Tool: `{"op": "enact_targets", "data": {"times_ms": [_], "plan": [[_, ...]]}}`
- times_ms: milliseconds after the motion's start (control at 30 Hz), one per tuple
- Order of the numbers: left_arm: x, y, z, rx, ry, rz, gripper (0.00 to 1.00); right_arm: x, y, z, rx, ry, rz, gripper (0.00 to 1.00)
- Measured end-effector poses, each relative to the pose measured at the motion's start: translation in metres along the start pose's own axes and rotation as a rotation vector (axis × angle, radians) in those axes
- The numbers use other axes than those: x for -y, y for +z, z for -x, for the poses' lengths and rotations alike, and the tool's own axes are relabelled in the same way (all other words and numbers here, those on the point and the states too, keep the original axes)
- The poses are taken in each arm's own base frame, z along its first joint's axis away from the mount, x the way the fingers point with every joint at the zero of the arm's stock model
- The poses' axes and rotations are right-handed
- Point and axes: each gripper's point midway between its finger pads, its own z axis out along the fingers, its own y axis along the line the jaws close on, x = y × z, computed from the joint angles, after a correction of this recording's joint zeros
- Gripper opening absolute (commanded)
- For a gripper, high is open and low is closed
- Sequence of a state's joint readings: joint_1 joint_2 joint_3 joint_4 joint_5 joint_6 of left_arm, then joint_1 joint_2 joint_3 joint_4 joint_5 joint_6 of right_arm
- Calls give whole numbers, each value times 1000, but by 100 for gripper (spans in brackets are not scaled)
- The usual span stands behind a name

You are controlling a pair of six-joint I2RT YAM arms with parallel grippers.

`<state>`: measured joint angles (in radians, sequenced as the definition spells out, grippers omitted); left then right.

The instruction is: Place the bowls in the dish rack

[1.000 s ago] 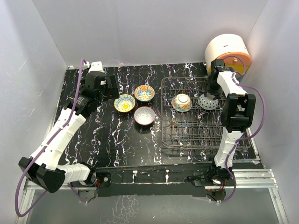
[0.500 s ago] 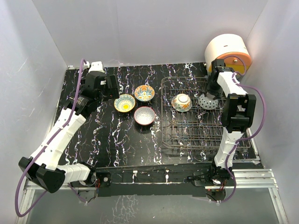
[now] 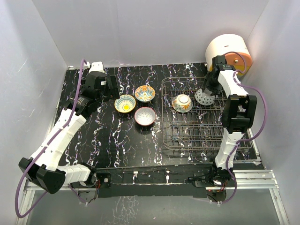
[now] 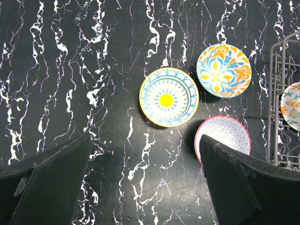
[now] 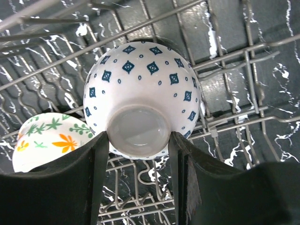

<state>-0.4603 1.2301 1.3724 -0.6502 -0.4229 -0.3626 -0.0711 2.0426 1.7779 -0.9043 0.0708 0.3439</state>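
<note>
My right claw (image 5: 138,140) is pinching a blue-diamond bowl (image 5: 140,89) by its white foot ring, one finger pressed to each side of the ring. The bowl is turned bottom toward my wrist camera and hangs over the back middle part of the dish rack (image 3: 187,136), above its wires. From overhead it sits just left of the claw's tip, near the rack's back edge.

Just beside it to the left, a leaf-painted bowl (image 5: 47,140), white with orange and green sprigs, lies tilted among the rack's wires.

My left claw (image 4: 144,140) is spread wide and holds nothing, hovering over the black marbled tabletop (image 4: 70,70). Three bowls sit upright on the tabletop left of the rack, close together but apart. The yellow bowl (image 4: 168,97) is just ahead of this claw's open fingers. The orange floral bowl (image 4: 224,70) is farther right. The pink-rimmed bowl (image 4: 222,136) is beside my right-hand fingertip, nearest the rack.
</note>
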Motion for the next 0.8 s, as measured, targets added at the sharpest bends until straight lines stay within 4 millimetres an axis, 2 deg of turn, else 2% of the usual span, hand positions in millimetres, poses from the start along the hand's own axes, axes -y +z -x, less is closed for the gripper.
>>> {"op": "enact_targets", "data": {"times_ms": [367,633,800], "plan": [[0,0,0,-1,0,0,97,-35,-7,7,58,-22,42,8],[-1,0,0,1,3,5,97,-32,-4,12,84,3,10,8],[-1,0,0,2,5,7,97,-31,4,12,77,9,8,8]]}}
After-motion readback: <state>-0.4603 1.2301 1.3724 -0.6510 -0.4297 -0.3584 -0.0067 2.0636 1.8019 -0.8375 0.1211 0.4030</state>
